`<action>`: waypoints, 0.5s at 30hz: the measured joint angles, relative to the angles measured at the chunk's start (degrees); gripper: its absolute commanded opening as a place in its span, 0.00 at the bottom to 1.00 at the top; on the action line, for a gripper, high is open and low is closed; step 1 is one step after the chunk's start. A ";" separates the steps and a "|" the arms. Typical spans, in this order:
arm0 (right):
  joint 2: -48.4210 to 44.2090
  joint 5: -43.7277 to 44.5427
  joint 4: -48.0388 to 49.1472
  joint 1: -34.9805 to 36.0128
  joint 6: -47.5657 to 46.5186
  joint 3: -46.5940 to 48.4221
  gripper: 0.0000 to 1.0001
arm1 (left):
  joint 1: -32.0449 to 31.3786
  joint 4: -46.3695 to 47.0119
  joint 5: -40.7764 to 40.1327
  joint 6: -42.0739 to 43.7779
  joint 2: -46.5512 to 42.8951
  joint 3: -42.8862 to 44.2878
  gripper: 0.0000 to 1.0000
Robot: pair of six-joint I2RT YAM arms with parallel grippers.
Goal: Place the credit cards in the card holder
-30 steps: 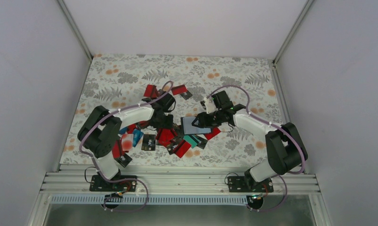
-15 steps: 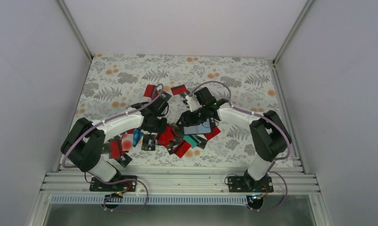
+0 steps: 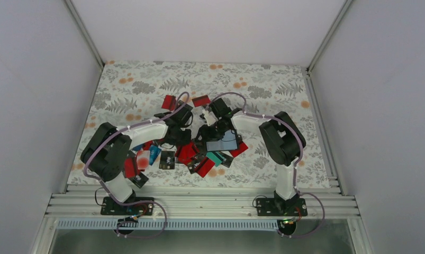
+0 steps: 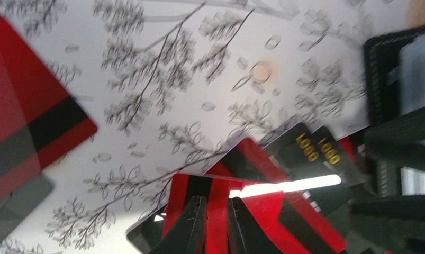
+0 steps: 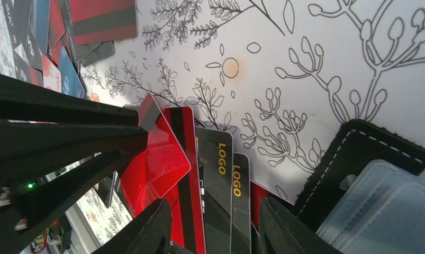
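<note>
Credit cards [image 3: 191,156], red, black and teal, lie heaped on the floral table. My left gripper [image 3: 182,138] [image 4: 216,200] is closing on a red card [image 4: 252,206] with a black stripe, whose corner shows tilted up off the heap in the right wrist view [image 5: 157,159]. The card holder [image 3: 224,143] [image 4: 390,69] [image 5: 353,153] lies open just right of it, its clear sleeves showing. My right gripper [image 3: 207,132] [image 5: 215,203] stands open over two black cards [image 5: 226,164] printed LOGO, its right finger [image 5: 284,227] at the holder's stitched edge.
More red cards [image 3: 170,101] lie behind the left gripper and others [image 3: 129,166] lie at the near left. The two grippers are almost touching. White walls enclose the table, and a metal rail [image 3: 199,203] runs along its near edge.
My left gripper has narrowed at the red card. The right arm has folded in, and its gripper has moved left toward the left gripper, beside the card holder.
</note>
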 measured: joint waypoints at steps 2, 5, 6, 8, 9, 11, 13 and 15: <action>0.09 0.24 -0.46 0.00 -0.02 0.00 0.44 | 0.00 0.42 0.28 0.50 0.59 1.31 0.12; 0.09 0.35 -0.81 0.02 -0.02 0.00 0.44 | 0.02 1.03 1.05 1.44 1.27 3.21 0.12; 0.09 0.37 -0.92 0.02 0.00 0.00 0.44 | 0.07 1.29 1.40 1.62 1.57 3.63 0.12; 0.09 0.46 -0.96 0.02 0.02 0.00 0.44 | 0.15 2.03 2.29 2.21 2.80 4.55 0.11; 0.07 0.52 -0.96 0.02 0.04 -0.04 0.44 | 0.20 2.49 2.62 2.45 3.65 4.81 0.10; -0.04 0.68 -0.94 0.02 0.11 -0.28 0.44 | 0.22 3.23 3.13 2.84 5.46 4.81 0.10; -0.70 0.83 -0.96 0.02 0.33 -0.83 0.44 | 0.26 4.09 3.74 3.04 6.47 4.61 0.09; -1.68 1.01 -0.96 0.04 0.81 -1.62 0.44 | 0.39 5.97 4.44 3.10 6.40 3.76 0.09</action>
